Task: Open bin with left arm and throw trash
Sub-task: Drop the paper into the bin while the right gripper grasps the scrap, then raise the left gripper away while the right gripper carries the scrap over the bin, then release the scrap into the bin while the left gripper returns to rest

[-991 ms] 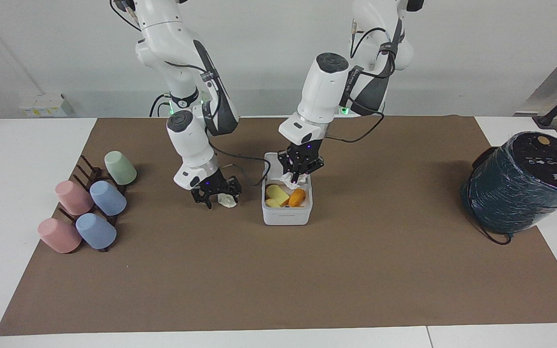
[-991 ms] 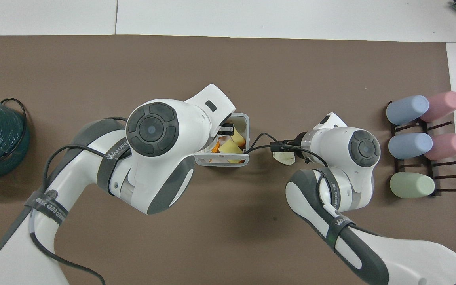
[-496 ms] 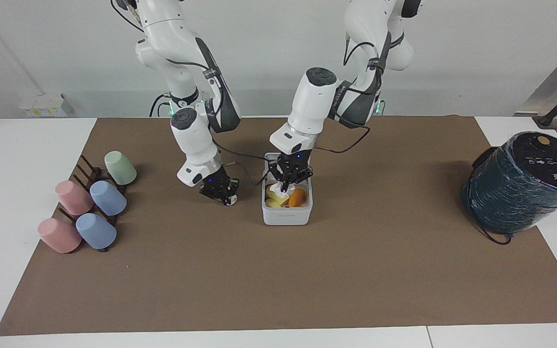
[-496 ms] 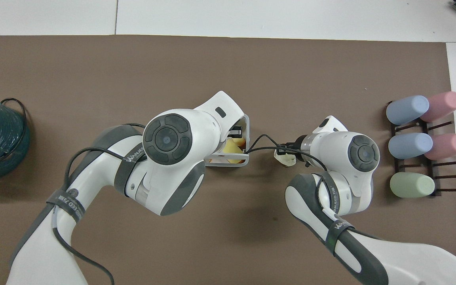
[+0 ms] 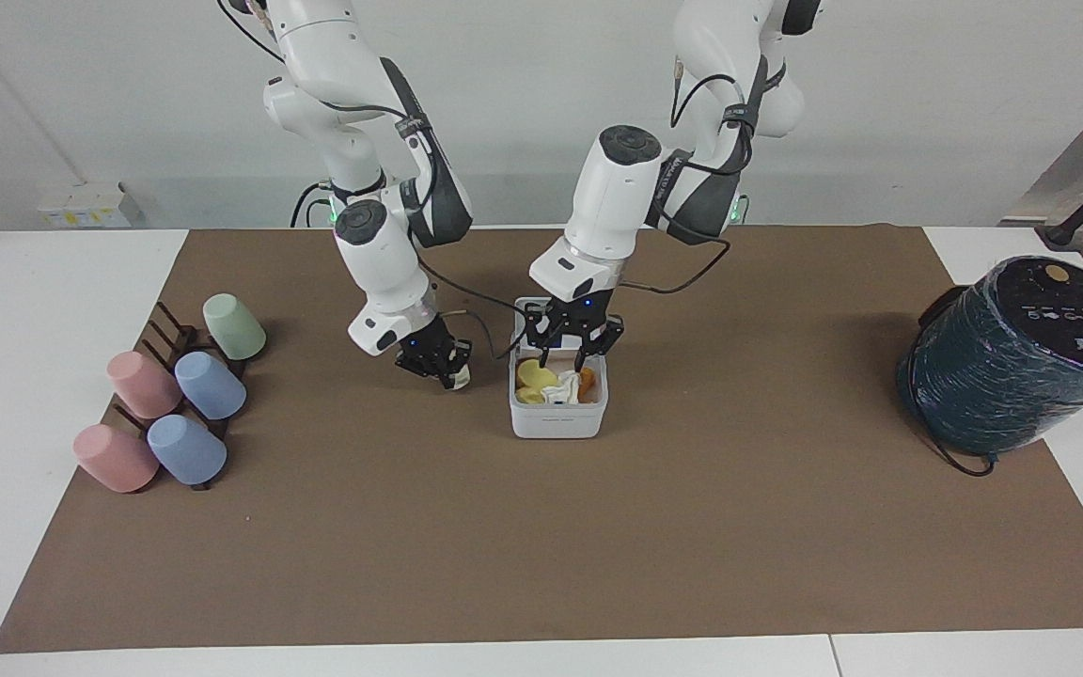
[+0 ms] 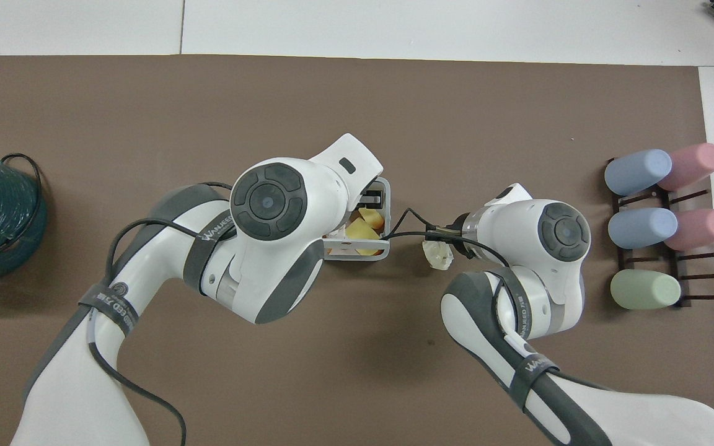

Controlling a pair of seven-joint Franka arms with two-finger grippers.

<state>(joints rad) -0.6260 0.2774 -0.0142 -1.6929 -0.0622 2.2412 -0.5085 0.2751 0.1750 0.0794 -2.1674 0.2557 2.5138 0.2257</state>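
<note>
Risk: crumpled white paper wad [image 5: 458, 377] may slip from right gripper [image 5: 435, 362], pinched shut on it beside small white square plastic bin [image 5: 557, 420], and miss the rim. Left gripper [image 5: 572, 355] spread open, empty, over bin. Bin lid up; yellow spongy block [image 5: 534, 376], white wad [image 5: 562, 390], orange piece [image 5: 587, 378] inside.

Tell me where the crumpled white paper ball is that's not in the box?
The crumpled white paper wad sits in the right pincer, beside the small white plastic bin.

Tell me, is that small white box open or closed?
Open: the bin shows its inside, holding yellow pieces and a white paper wad.
</note>
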